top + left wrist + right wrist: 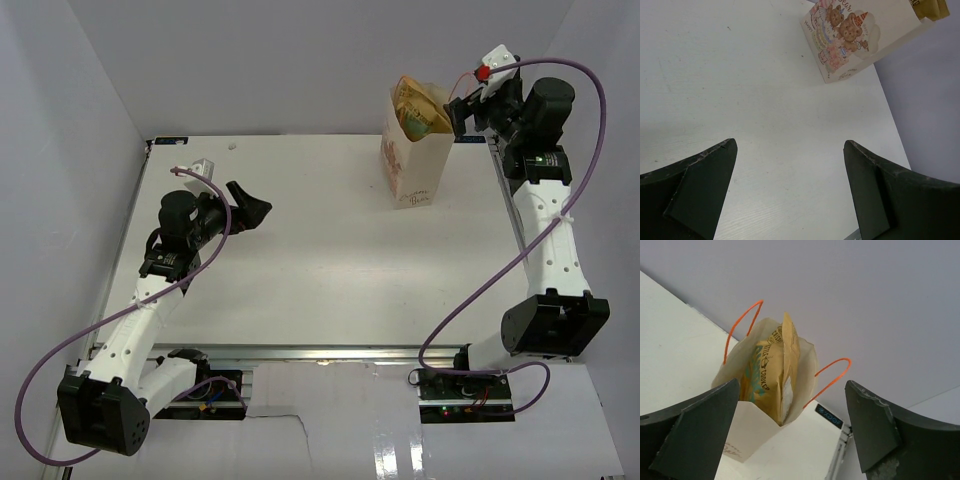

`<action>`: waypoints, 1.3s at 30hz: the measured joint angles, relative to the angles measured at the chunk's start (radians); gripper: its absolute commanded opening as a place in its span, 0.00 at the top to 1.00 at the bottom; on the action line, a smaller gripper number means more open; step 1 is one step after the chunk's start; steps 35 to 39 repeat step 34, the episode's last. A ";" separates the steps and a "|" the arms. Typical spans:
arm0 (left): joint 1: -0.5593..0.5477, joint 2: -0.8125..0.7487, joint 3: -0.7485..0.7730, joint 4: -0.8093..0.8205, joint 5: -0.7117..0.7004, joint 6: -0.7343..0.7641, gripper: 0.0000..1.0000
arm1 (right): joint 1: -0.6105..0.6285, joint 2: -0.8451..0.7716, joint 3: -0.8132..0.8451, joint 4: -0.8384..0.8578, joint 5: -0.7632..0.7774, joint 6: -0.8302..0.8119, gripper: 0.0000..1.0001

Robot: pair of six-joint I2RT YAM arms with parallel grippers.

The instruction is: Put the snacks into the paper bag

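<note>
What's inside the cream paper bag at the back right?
A large yellow-and-blue chips bag stands upright in the tall cream paper bag with orange-red loop handles, its top poking above the rim. Anything beneath or behind it is hidden by the paper walls.

Bright even light, soft shadows, sharp focus

A white table (300, 250) stands enclosed by plain pale lavender walls (300, 60).
</note>
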 measured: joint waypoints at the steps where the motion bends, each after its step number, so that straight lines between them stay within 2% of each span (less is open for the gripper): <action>1: 0.000 0.000 0.000 0.000 0.000 0.000 0.02 | 0.000 0.000 0.019 -0.021 -0.002 0.011 0.10; 5: 0.001 0.000 0.001 -0.011 -0.003 0.011 0.02 | 0.000 -0.010 0.111 -0.144 -0.031 0.077 0.10; 7: 0.001 -0.003 0.002 -0.029 -0.016 0.020 0.02 | 0.000 -0.048 0.077 -0.191 -0.035 0.118 0.10; 13: 0.001 -0.048 0.003 -0.098 -0.105 0.040 0.02 | 0.001 -0.282 -0.340 -0.323 0.035 0.196 0.10; 18: 0.001 -0.113 -0.001 -0.107 -0.132 0.049 0.02 | 0.001 -0.403 -0.547 -0.393 0.136 0.233 0.10; 27: 0.001 -0.135 -0.013 -0.141 -0.122 0.053 0.02 | 0.001 -0.528 -0.610 -0.413 0.293 0.303 0.10; 39: 0.001 -0.196 -0.018 -0.192 -0.112 0.058 0.02 | 0.001 -0.592 -0.616 -0.409 0.323 0.333 0.10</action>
